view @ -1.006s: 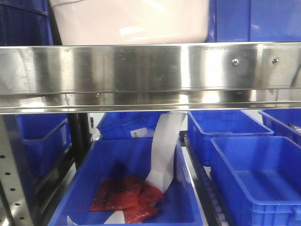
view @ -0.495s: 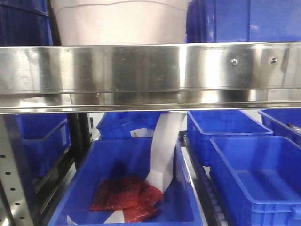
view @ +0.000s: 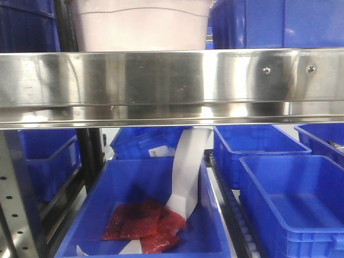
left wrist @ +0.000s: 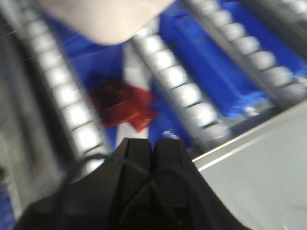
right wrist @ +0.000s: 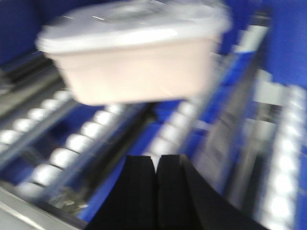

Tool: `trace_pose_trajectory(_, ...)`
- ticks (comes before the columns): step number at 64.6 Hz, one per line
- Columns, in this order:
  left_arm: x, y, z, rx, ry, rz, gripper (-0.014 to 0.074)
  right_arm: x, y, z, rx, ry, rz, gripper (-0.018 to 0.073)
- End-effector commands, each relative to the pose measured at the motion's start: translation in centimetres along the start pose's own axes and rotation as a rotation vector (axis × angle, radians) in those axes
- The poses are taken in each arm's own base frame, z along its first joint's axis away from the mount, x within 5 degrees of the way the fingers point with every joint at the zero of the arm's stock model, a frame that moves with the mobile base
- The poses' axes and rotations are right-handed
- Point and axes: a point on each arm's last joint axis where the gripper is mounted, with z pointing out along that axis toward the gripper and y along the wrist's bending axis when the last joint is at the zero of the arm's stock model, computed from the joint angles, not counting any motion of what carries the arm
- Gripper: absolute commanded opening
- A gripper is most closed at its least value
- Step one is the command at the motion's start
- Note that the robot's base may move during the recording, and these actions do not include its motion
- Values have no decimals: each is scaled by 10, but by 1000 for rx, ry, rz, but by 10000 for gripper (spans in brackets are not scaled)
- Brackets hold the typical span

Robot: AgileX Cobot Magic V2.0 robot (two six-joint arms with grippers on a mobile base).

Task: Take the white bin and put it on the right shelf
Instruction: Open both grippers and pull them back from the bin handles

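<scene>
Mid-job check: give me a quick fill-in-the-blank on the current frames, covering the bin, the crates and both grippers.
1. Both the left gripper and right gripper have their fingers ____.
2. The white bin shows ____ the steel front rail.
3. The crates below the rail are ____ in colour.
4. The red packets lie inside a ____.

Missing words: shut; above; blue; crate

In the front view the right shelf's rail [view: 172,80] hid the base of the white bin [view: 142,27], and the top edge cut off its upper part. Both wrist views were smeared: the bin's lid detail was unreadable, the rollers [left wrist: 163,62] were soft blobs, and the red packets [left wrist: 122,103] were an indistinct patch.
</scene>
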Motion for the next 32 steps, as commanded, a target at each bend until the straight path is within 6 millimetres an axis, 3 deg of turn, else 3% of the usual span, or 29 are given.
trace_pose_trajectory(1, 3, -6, -23, -77, -170, -20, -117, 4, -3, -30, 133, -160, 6, 77)
trace_pose_trajectory(11, 46, -8, -26, -171, -307, -56, -117, 55, -9, -72, 322, -286, -12, 77)
trace_pose_trajectory(20, 83, -15, -43, -269, -479, -48, -117, 91, -2, -109, 377, -388, -52, 77)
trace_pose_trajectory(32, 131, -26, -70, -372, -709, -37, -117, 116, 15, -148, 342, -529, -87, 77)
